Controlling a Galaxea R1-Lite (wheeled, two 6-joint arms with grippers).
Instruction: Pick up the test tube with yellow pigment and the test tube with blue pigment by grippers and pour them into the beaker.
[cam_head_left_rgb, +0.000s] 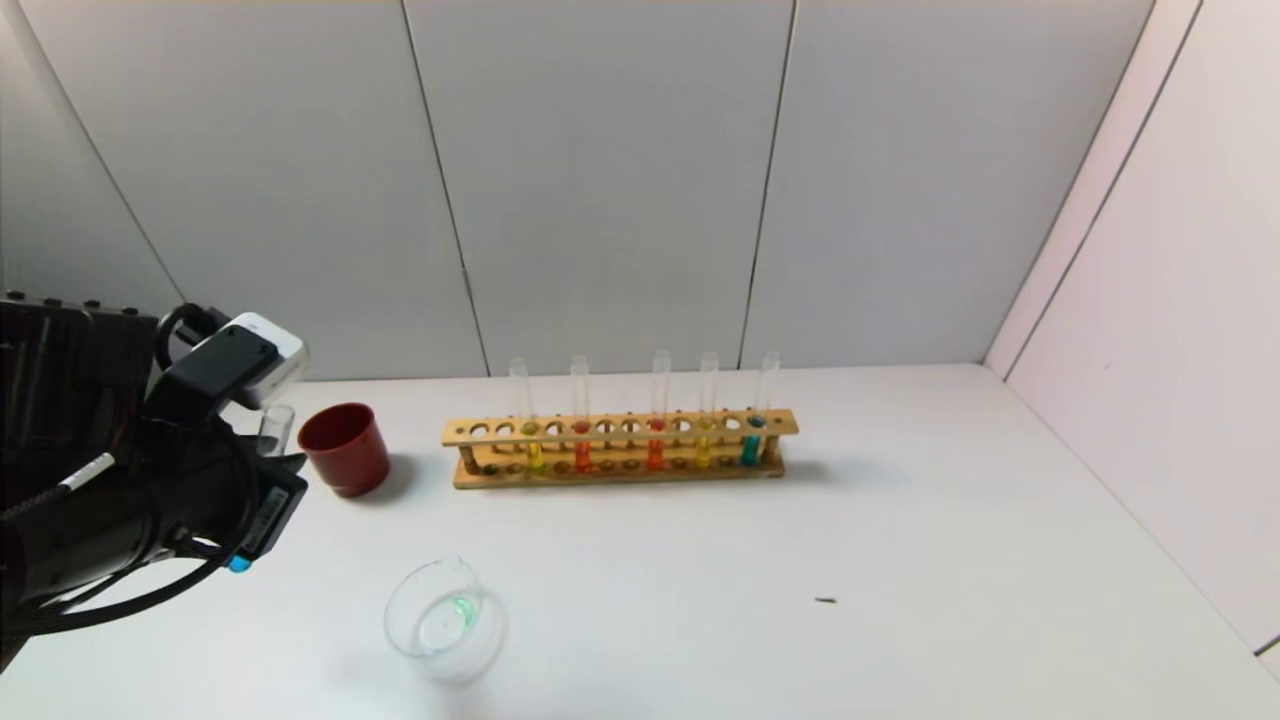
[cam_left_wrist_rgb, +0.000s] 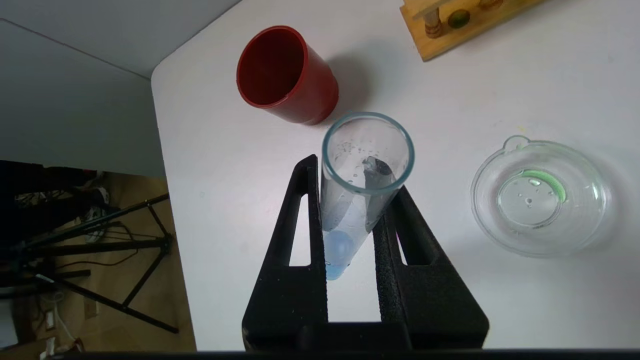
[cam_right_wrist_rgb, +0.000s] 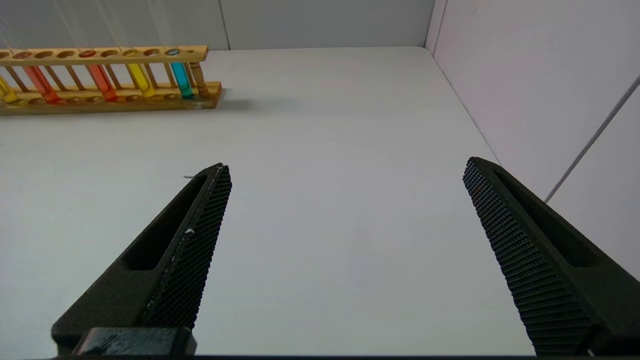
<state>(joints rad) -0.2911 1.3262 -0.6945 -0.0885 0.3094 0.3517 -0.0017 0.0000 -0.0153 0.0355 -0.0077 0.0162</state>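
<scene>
My left gripper (cam_left_wrist_rgb: 356, 176) is shut on the test tube with blue pigment (cam_left_wrist_rgb: 334, 250), a clear tube held mouth-up with faint blue traces at its round bottom. In the head view that gripper (cam_head_left_rgb: 282, 466) hovers at the table's left, beside the red cup, with the tube (cam_head_left_rgb: 274, 424) rising from it. The beaker (cam_head_left_rgb: 445, 620) stands at the front with a little green liquid; it also shows in the left wrist view (cam_left_wrist_rgb: 540, 197). A test tube with yellow pigment (cam_head_left_rgb: 704, 448) and a blue twin (cam_head_left_rgb: 752, 445) stand in the rack. My right gripper (cam_right_wrist_rgb: 345, 167) is open and empty over bare table.
A wooden rack (cam_head_left_rgb: 620, 468) at mid-table holds several tubes, two orange-red (cam_head_left_rgb: 582, 455) and another yellow one (cam_head_left_rgb: 533, 455). A dark red cup (cam_head_left_rgb: 345, 448) stands left of the rack. A small dark speck (cam_head_left_rgb: 825, 600) lies on the table. Walls close the back and right.
</scene>
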